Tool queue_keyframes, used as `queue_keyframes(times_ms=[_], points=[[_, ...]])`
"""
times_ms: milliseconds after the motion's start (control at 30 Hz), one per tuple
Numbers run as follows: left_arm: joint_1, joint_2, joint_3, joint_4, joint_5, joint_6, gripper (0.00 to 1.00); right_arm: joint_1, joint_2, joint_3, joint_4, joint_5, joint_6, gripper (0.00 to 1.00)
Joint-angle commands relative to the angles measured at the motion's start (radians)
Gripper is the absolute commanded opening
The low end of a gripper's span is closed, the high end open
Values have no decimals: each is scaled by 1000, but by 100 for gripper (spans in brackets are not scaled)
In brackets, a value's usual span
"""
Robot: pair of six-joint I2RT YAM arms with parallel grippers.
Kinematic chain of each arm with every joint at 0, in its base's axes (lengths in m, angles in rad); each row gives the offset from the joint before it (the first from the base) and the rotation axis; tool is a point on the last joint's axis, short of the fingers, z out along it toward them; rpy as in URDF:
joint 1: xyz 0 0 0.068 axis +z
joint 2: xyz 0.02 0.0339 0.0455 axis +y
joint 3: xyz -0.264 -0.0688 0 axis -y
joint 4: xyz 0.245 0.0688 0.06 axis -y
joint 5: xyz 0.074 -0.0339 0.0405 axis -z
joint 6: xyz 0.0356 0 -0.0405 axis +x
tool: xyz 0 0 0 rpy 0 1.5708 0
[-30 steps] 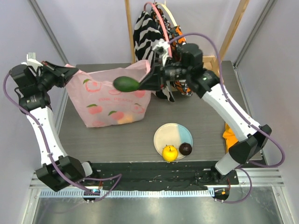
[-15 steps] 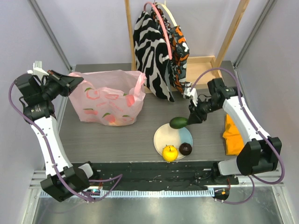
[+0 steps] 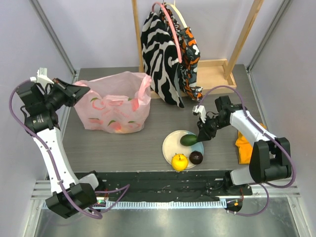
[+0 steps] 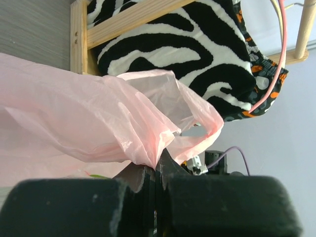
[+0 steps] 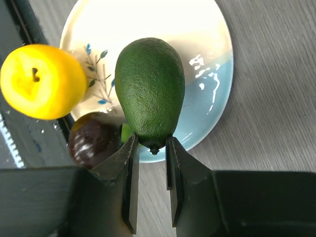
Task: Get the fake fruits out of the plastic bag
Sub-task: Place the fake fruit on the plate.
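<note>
Fruits you can count: three at the plate (image 3: 172, 143) by the bench's near edge: green avocado (image 3: 188, 139), yellow-orange round one (image 3: 179, 161), dark maroon round one (image 3: 196, 157).
Bag: one pink plastic bag (image 3: 116, 106), back-left on the bench; you cannot count what is inside.
Right pincer (image 3: 200, 136): barely parted, clamping the avocado's slim end over the plate.
Left pincer (image 3: 80, 91): clenched on the bag's left rim.

On my left wrist feed, the left tool (image 4: 158, 180) is pinched closed on a gathered fold of the pink plastic bag (image 4: 89, 123), which fills the left side. Behind it the zebra-striped cloth bag (image 4: 197, 44) hangs against a wooden frame (image 4: 79, 34), with grey worktop (image 4: 29, 24) at upper left.
</note>
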Motion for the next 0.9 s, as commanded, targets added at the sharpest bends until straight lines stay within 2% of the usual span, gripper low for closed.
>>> queue_keyframes(times_ms=[0, 33, 100, 133, 200, 267, 367, 433, 533, 567, 600, 633, 700, 800, 867], points=[[7, -47, -15, -65, 5, 52, 0, -5, 1, -46, 155, 3, 89, 18], [9, -50, -21, -80, 5, 54, 0, -7, -2, -57, 158, 10, 89, 33], [7, -60, -32, -102, 5, 74, 0, -5, -18, -86, 155, 42, 87, 49], [7, -67, -38, -134, -2, 83, 0, -5, -28, -101, 147, 53, 81, 68], [9, -81, -46, -174, -21, 112, 0, -5, -70, -89, 120, 69, 72, 78], [9, -98, -60, -247, -16, 138, 0, -7, -99, -1, 42, 49, 64, 90], [5, -121, -90, -340, 54, 210, 0, 1, -148, 206, -69, -58, 73, 98], [5, -136, -101, -416, 117, 265, 0, 41, -150, 364, -72, -92, 151, 100], [5, -185, -107, -499, 160, 320, 0, 188, -137, 516, 21, -80, 335, 100], [5, -211, -98, -515, 160, 339, 0, 293, -133, 544, 59, -65, 390, 99], [5, -224, -90, -534, 147, 362, 0, 339, -124, 566, 102, -48, 488, 99], [5, -234, -80, -582, 107, 382, 0, 390, -110, 596, 215, -30, 554, 98], [5, -264, -51, -642, 41, 428, 0, 488, -81, 612, 343, 36, 736, 91], [7, -299, -38, -685, -34, 430, 0, 596, -4, 627, 606, 165, 857, 82], [7, -319, -44, -688, -77, 422, 0, 643, 65, 629, 705, 269, 892, 79]])
